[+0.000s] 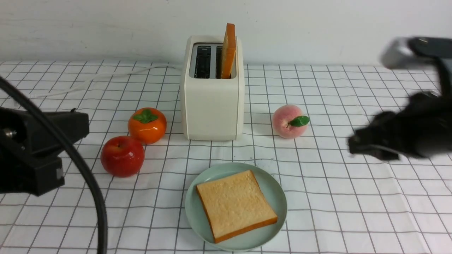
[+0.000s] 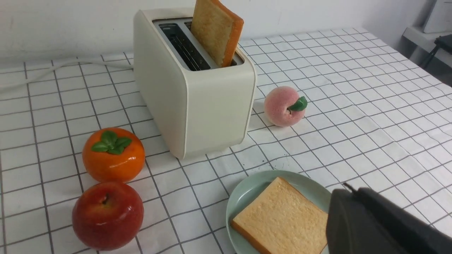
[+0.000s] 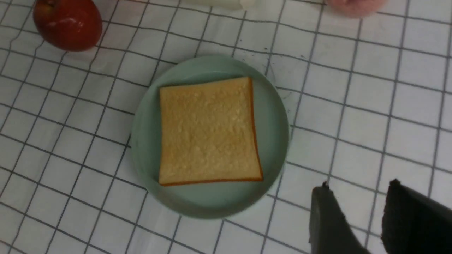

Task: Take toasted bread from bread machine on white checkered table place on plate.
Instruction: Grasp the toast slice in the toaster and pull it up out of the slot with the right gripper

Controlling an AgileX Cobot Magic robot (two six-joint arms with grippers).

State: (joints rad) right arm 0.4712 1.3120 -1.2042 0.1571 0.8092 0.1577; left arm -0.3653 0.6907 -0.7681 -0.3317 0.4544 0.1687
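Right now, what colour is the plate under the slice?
Pale mint green, plain, no pattern. The plate shows best in the right wrist view.

Matte black boxy left arm (image 1: 39, 155) at frame left, small silver bolt (image 1: 9, 133) on its side, thick black cable (image 1: 101, 218) arcing over it, blurred black right arm (image 1: 406, 137) at frame right, grey rounded link (image 1: 397, 53) with dark cap above, two dark tapering fingers (image 3: 328, 222) in the right wrist view

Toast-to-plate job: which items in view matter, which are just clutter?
Job: toaster, slice in toaster slot, slice on plate, green plate, checkered table.
Clutter: red apple, orange persimmon, peach.
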